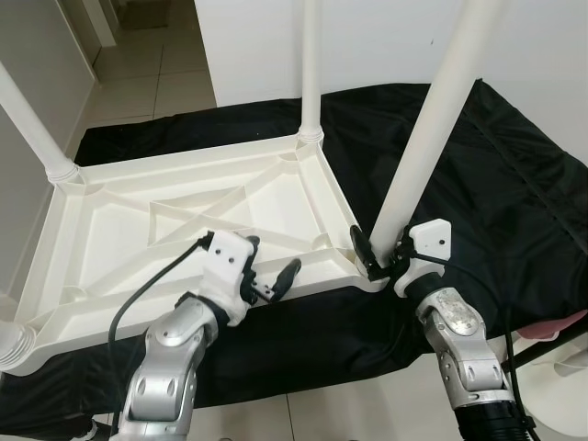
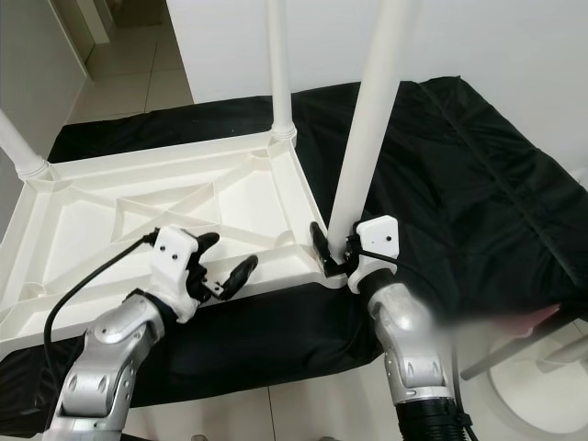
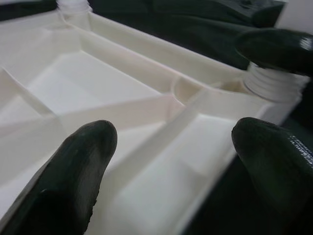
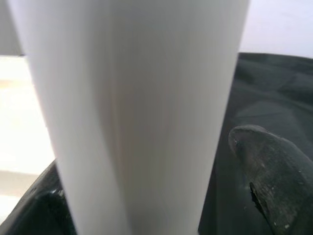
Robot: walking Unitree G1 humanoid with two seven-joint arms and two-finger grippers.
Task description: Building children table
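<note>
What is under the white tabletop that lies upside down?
A black cloth lies under the tabletop and spreads beyond it to the right. What the cloth itself rests on is covered, so it cannot be seen.

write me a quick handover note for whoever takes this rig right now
Right gripper: open around the near-right white plastic leg at its base, at the corner socket.
Left gripper: open, hovering over the near edge of the upside-down white ribbed plastic tabletop, holding nothing.
Tabletop lies on a black cloth.
Done: legs stand at the far-left, far-right and near-left corners.
Left: whether the near-right leg is fully seated is unclear; finish it, then flip the table.
</note>
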